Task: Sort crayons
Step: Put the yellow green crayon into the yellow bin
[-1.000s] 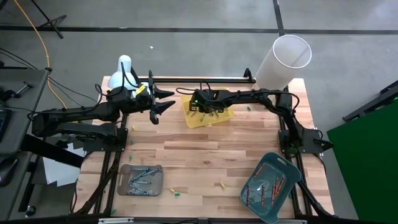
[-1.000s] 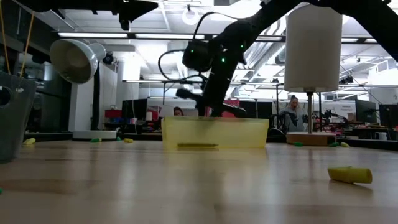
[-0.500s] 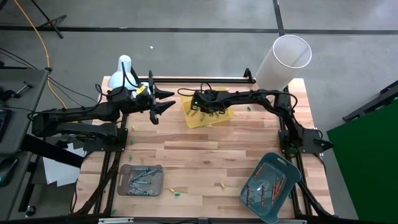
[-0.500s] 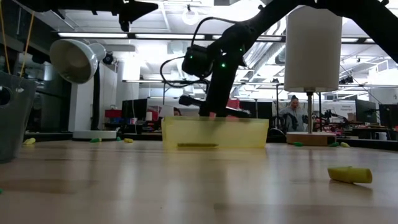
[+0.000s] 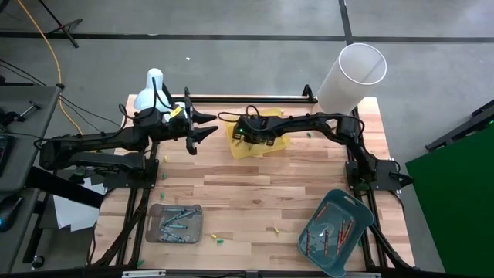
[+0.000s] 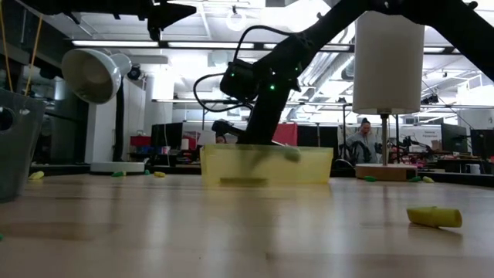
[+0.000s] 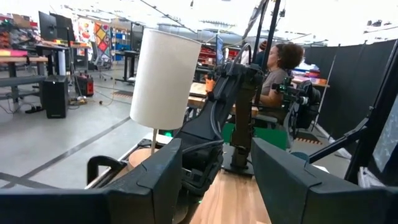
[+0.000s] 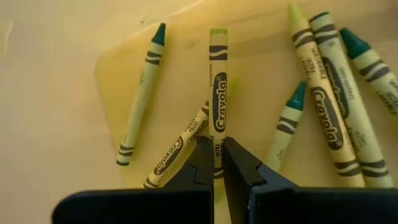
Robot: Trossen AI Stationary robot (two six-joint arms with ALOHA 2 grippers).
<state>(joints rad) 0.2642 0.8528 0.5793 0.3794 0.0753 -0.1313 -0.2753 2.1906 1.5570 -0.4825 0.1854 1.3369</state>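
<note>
nearest crayon [image 8: 218,106]: yellow-green stick lying in the yellow tray [image 5: 272,146], its near end at the right gripper's two dark fingers, not held
right gripper [image 8: 219,163]: closed, holding nothing; it reaches down into the yellow tray at the far middle of the table [image 5: 255,189]
crayons in yellow tray [image 8: 323,112]: right wrist view shows six in all, the nearest one counted; several have dark green tips, one is half covered by the fingers, one is cut off at the picture's edge
hidden: from above the right arm covers most of the yellow tray's inside; in the low view the tray wall blurs what lies within
grey tray [image 5: 175,223]: near left of the table, holds several bluish crayons, too small to count
teal tray [image 5: 336,232]: near right corner, holds reddish crayons, too small to count
loose pieces [image 5: 273,229]: three small bits on the near table between the grey and teal trays, two yellow and one green; a few more specks near the far edges
left gripper [image 5: 202,126]: raised at the far left of the table, fingers apart, holding nothing
white cylinder [image 5: 351,77]: one, upright at the far right corner
lamps [image 5: 151,86]: two, the white cylinder and a white one at the far left corner
person [image 7: 278,65]: seated beyond the table in the left wrist view, partly behind the arm
</note>
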